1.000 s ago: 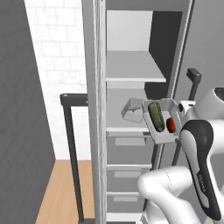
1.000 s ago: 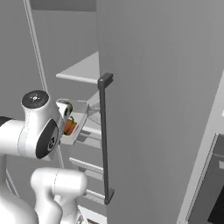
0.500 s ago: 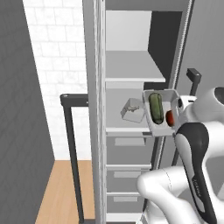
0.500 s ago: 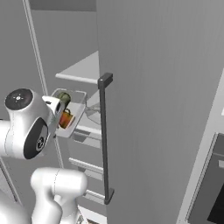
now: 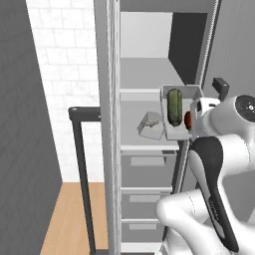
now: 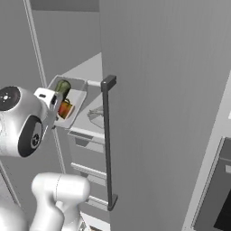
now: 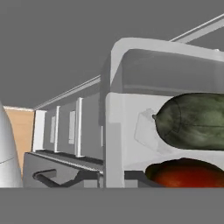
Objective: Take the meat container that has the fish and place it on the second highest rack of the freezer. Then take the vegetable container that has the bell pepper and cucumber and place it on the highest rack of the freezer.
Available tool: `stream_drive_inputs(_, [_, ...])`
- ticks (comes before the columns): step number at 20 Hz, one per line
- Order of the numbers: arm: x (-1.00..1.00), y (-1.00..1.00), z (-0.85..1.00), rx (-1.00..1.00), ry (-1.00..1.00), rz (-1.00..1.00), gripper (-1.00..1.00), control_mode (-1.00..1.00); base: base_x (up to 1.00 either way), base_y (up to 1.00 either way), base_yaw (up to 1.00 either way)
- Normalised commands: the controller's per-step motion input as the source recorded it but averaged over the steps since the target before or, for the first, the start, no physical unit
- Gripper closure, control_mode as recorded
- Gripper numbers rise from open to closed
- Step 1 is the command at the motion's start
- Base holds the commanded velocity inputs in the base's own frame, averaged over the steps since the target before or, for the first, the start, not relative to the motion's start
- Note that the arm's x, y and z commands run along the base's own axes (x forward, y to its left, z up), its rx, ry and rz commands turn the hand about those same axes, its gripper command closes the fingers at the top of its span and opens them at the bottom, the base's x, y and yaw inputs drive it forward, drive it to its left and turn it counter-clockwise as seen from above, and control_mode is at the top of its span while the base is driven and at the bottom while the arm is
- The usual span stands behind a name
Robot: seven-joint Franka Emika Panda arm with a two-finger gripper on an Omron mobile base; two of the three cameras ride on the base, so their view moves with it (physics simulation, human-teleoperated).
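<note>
White vegetable container with cucumber and bell pepper, fingers closed on it, before open freezer, no legible writing

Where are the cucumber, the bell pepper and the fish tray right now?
cucumber (image 5: pixel 175 106), left base view, middle of its green body.
bell pepper (image 6: pixel 65 109), right base view, its red-orange side.
fish tray (image 5: pixel 151 124), left base view, its near wall.

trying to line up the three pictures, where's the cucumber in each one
Left base view: the cucumber stands upright in the vegetable container, right of centre, at the front of the freezer.
Right base view: upper left, above the bell pepper.
Hand view: right edge, large and close.
Shared landmark: the bell pepper, beside the cucumber in all three views.
</note>
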Motion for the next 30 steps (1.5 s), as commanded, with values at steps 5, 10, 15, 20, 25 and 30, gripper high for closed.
stream_drive_inputs(5, [0.84,-0.04,0.27,0.00,-0.01,0.00,1.00,-1.00,0.00,0.00,0.00])
stream_drive_inputs(10, [0.82,0.10,0.19,0.00,0.00,-0.02,1.00,-1.00,0.00,0.00,0.00])
stream_drive_inputs(15, [0.72,0.00,0.37,0.00,0.02,-0.05,1.00,-1.00,0.00,0.00,0.00])
stream_drive_inputs(20, [0.58,0.00,0.32,0.00,0.02,-0.03,1.00,-1.00,0.00,0.00,0.00])
stream_drive_inputs(25, [0.66,-0.02,0.07,0.00,0.04,0.00,1.00,-1.00,0.00,0.00,0.00])
stream_drive_inputs(30, [0.70,-0.18,0.03,0.01,0.02,0.00,1.00,-1.00,0.00,0.00,0.00])
